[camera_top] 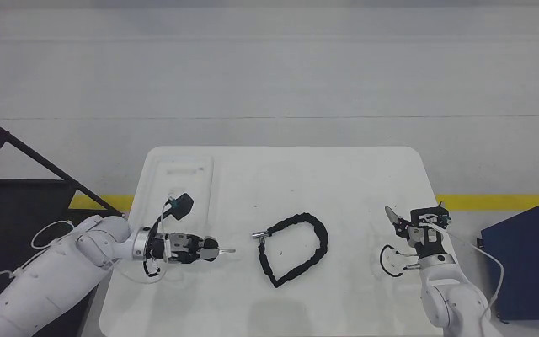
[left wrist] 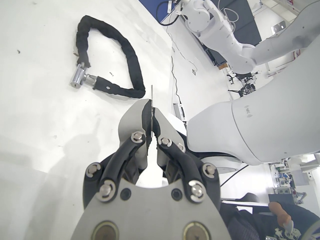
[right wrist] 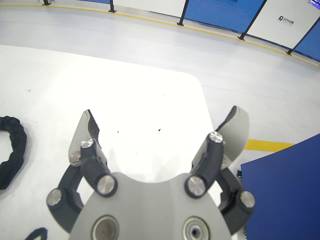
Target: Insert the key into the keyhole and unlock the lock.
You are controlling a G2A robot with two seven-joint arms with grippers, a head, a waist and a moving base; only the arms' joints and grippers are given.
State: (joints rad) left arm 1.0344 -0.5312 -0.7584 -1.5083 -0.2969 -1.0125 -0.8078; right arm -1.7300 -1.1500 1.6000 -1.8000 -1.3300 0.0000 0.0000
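Note:
A black fabric-covered chain lock (camera_top: 295, 247) lies curved in the middle of the white table (camera_top: 362, 185). Its silver lock cylinder (camera_top: 257, 238) (left wrist: 78, 76) sits at the chain's end nearest my left gripper, keyhole face turned toward it. My left gripper (camera_top: 221, 249) (left wrist: 151, 107) is shut on a thin flat metal key (left wrist: 151, 96), whose blade sticks out past the fingertips, a short gap from the cylinder. My right gripper (camera_top: 402, 221) (right wrist: 161, 116) stands open over the table's right side, with nothing between its fingers. Part of the chain (right wrist: 12, 151) lies off to its side.
A flat white tray (camera_top: 187, 173) rests at the table's far left. The table's right edge and rounded far corner (right wrist: 197, 81) lie close to the right gripper. A dark blue panel (camera_top: 512, 253) stands just off the table's right side.

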